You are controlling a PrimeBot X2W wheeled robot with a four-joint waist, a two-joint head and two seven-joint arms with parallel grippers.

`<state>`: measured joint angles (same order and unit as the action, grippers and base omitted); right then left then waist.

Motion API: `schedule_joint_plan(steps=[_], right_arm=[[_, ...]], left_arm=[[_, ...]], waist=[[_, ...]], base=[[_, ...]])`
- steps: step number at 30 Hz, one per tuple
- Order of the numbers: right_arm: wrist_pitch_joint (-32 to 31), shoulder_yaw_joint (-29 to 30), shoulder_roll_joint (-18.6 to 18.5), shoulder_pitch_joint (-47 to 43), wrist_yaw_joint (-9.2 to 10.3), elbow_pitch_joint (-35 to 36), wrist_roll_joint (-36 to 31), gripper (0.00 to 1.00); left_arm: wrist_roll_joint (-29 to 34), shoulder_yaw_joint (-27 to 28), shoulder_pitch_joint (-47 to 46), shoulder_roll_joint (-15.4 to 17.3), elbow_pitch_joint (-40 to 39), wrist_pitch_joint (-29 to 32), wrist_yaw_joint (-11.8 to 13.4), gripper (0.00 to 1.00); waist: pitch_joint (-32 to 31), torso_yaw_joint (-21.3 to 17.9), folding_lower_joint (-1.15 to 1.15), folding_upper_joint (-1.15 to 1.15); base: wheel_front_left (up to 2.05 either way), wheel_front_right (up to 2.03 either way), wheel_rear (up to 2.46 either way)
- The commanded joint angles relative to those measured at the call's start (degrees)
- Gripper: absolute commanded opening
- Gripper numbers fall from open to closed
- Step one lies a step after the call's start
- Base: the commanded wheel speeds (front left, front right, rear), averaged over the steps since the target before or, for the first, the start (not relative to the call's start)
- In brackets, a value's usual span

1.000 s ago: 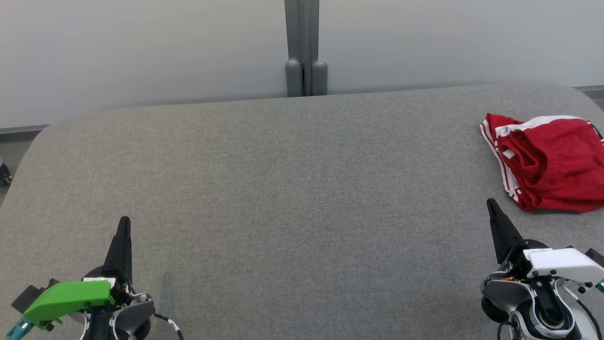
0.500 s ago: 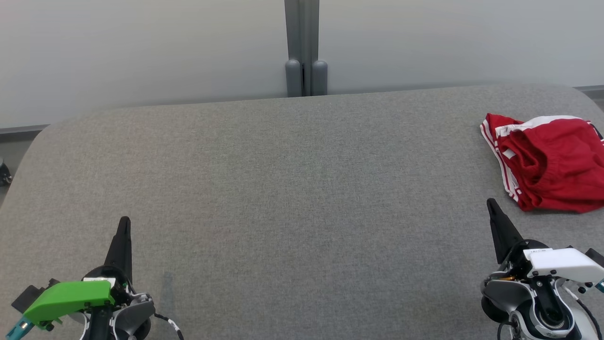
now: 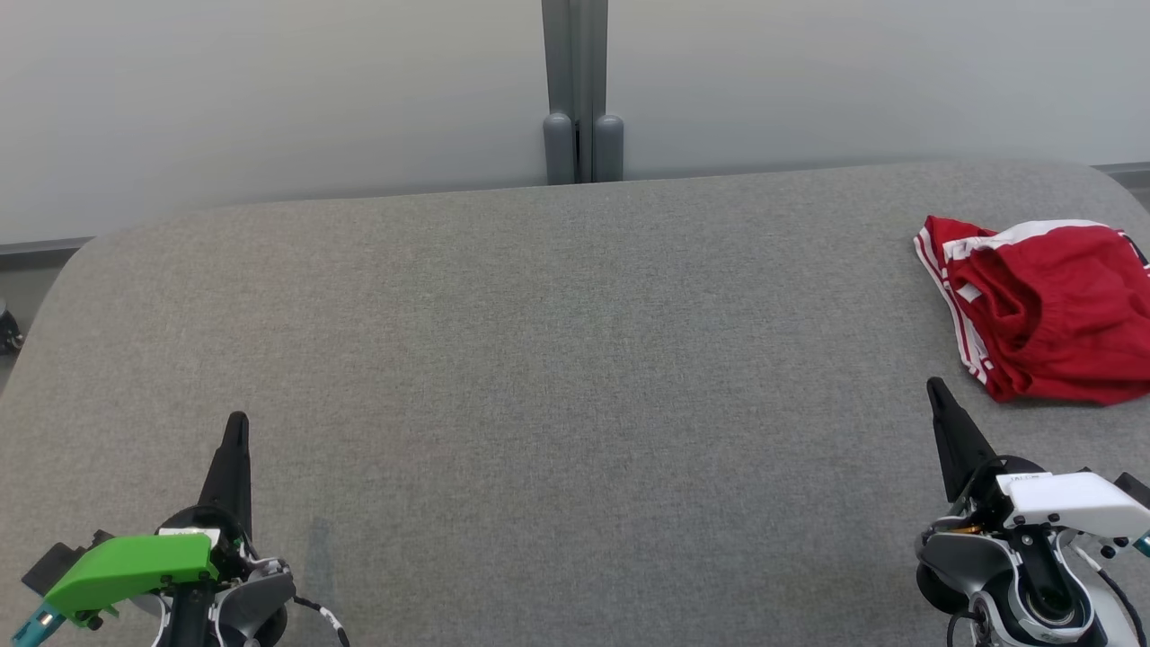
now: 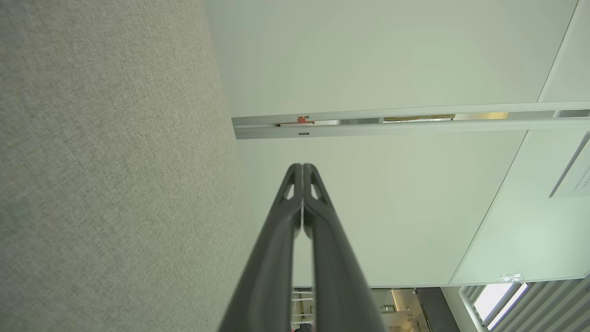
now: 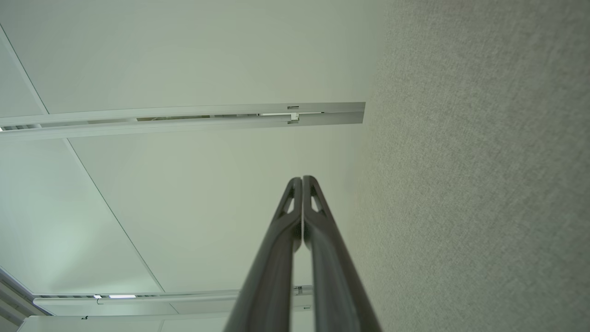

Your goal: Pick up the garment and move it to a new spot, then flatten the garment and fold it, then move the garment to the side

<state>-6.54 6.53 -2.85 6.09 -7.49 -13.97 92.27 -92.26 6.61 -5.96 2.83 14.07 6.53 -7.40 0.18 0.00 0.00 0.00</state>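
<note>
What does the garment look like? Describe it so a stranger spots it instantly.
Start at the wide grey fabric table. Go to its right edge, just beyond the right tool. The garment lies folded there, bright red with white stripes against plain grey.

A wide surface covered in grey woven fabric [image 3: 539,377], rounded at its far corners, is spread across the head view. Behind it, pale, evenly lit wall panels [image 3: 269,99] are joined by a grey vertical post [image 3: 575,63], at whose foot two rounded grey caps [image 3: 559,148] are set side by side. A dark strip [image 3: 40,250] is run along the wall's base at the left. In the left wrist view the panels are divided by a pale rail [image 4: 392,123], and a bright opening [image 4: 500,299] is glimpsed beside grey slats [image 4: 553,306].
</note>
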Motion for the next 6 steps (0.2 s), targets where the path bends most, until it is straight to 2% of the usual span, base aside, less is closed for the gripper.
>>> schedule_joint_plan(steps=[1, 6], right_arm=[[-0.18, 0.12, -0.12, 0.35, 0.0, -0.11, 0.24, 0.0], [-0.19, 0.13, -0.13, 0.35, 0.0, -0.11, 0.23, 0.0]], left_arm=[[-0.29, 0.13, -0.58, 0.07, -0.12, 0.21, -0.31, 0.0], [-0.29, 0.13, -0.58, 0.07, -0.12, 0.21, -0.31, 0.0]], waist=[[0.0, 0.0, 0.0, 0.0], [0.0, 0.0, 0.0, 0.0]], base=[[0.0, 0.0, 0.0], [0.0, 0.0, 0.0]])
